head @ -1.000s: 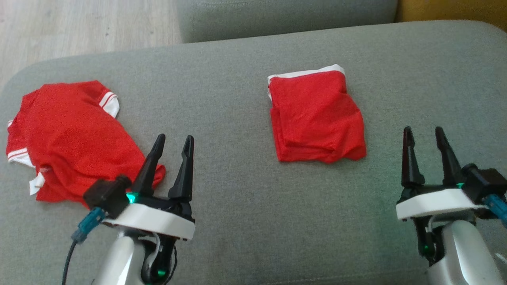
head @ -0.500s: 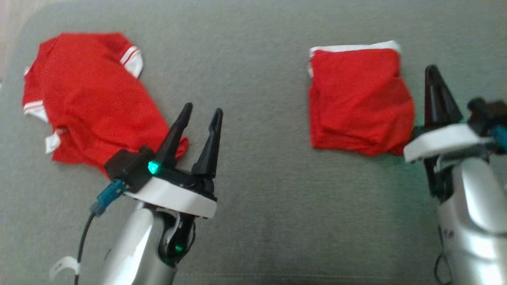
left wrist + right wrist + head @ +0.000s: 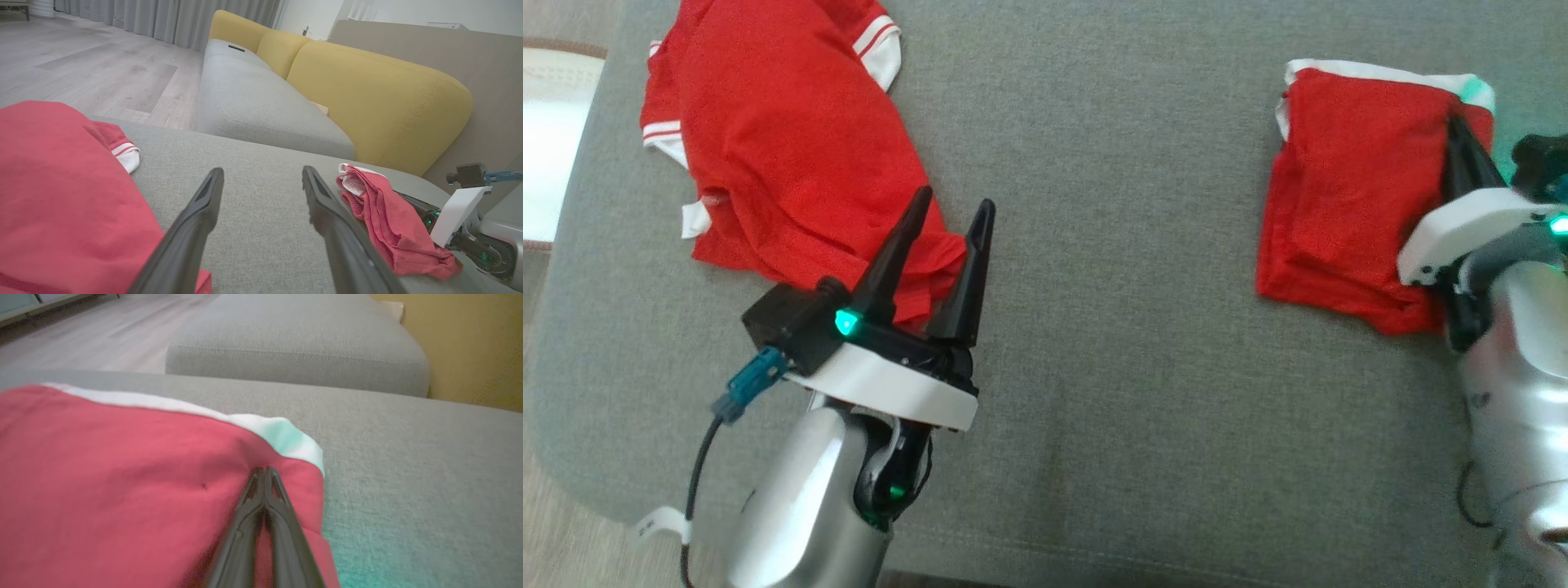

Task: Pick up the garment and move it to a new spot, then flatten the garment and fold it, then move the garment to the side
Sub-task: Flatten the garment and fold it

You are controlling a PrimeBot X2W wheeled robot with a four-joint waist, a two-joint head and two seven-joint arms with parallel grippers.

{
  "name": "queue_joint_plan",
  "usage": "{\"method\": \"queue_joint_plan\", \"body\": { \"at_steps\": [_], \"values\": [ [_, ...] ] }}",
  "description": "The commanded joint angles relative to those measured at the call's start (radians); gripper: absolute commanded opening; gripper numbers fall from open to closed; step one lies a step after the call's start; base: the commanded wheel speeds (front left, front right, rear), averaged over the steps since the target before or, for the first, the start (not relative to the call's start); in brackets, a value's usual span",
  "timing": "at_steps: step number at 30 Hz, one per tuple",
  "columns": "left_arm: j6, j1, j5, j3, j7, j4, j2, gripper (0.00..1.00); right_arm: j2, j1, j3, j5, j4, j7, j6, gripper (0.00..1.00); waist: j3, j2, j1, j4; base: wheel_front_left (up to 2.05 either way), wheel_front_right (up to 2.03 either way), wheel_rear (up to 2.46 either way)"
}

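The garment (image 3: 1339, 188) is red with a white edge and lies folded on the grey cushion (image 3: 1111, 245) at the right. My right gripper (image 3: 1454, 122) is shut, its joined fingers lying on the fabric near the far right corner (image 3: 263, 469). A small pucker shows at the tips, and nothing is between the fingers. My left gripper (image 3: 956, 200) is open and holds nothing. Its tips hover over the near edge of a second, crumpled red shirt (image 3: 776, 147) at the left. The left wrist view shows the folded garment (image 3: 388, 228) to the right of the open left gripper (image 3: 262, 171).
The cushion's left edge (image 3: 572, 245) drops to wooden floor. Beyond the far side stands another grey seat (image 3: 253, 102) with yellow backrests (image 3: 367, 94). Bare grey cushion lies between the two red pieces.
The head camera has tilted down and shifted. My right gripper has shut and moved from beside the folded garment onto its far right corner. The left gripper stays open, tips now over the crumpled shirt's edge.
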Motion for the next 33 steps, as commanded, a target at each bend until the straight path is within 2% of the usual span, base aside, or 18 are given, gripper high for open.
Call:
{"method": "queue_joint_plan", "body": {
  "at_steps": [1, 5, 10, 17, 21, 25, 26, 27, 33],
  "values": [
    [-0.006, -0.023, -0.001, 0.040, -0.006, -0.027, 0.008, 1.00, 0.033, -0.024, 0.023, -0.010, -0.014, -0.045, -0.001, 0.00, -0.012, 0.0000, -0.0002, -0.009, 0.00, 0.00, 0.00],
    [-0.006, -0.015, -0.001, 0.049, -0.006, -0.024, 0.008, 1.00, 0.094, -0.052, 0.058, 0.000, -0.030, -0.097, -0.001, 0.00, -0.032, 0.0000, -0.0002, -0.022, 0.00, 0.00, 0.00],
    [-0.006, -0.011, -0.004, 0.043, -0.006, -0.027, 0.008, 1.00, 0.124, -0.054, 0.117, 0.015, -0.013, -0.105, -0.001, 0.00, -0.039, 0.0000, -0.0002, -0.023, 0.00, 0.00, 0.00],
    [-0.006, -0.009, -0.003, 0.034, -0.006, -0.026, 0.008, 1.00, 0.131, -0.061, 0.157, 0.037, 0.168, -0.055, -0.001, 0.00, -0.040, 0.0000, -0.0002, -0.007, 0.00, 0.00, 0.00],
    [-0.006, 0.004, 0.003, 0.052, -0.006, -0.014, 0.008, 1.00, 0.134, -0.065, 0.191, 0.067, 0.200, -0.073, -0.001, 0.00, -0.060, 0.0000, -0.0002, -0.020, 0.00, 0.00, 0.00],
    [-0.006, 0.019, 0.006, 0.072, -0.006, -0.009, 0.008, 1.00, 0.132, -0.063, 0.225, 0.110, 0.176, -0.098, -0.001, 0.00, -0.096, 0.0000, -0.0002, -0.046, 0.00, 0.00, 0.00],
    [-0.006, 0.022, 0.006, 0.076, -0.006, -0.010, 0.008, 1.00, 0.128, -0.060, 0.232, 0.120, 0.158, -0.103, -0.001, 0.89, -0.107, 0.0000, -0.0002, -0.055, 0.00, 0.00, 0.00],
    [-0.006, 0.025, 0.007, 0.080, -0.006, -0.010, 0.008, 1.00, 0.125, -0.055, 0.234, 0.133, 0.137, -0.106, -0.001, 1.00, -0.118, 0.0000, -0.0002, -0.063, 0.00, 0.00, 0.00],
    [-0.006, 0.050, 0.006, 0.107, -0.006, -0.026, 0.008, 1.00, 0.075, 0.037, 0.220, 0.190, -0.057, -0.109, -0.001, 1.00, -0.182, 0.0000, -0.0002, -0.115, 0.00, 0.00, 0.00]
  ]
}}
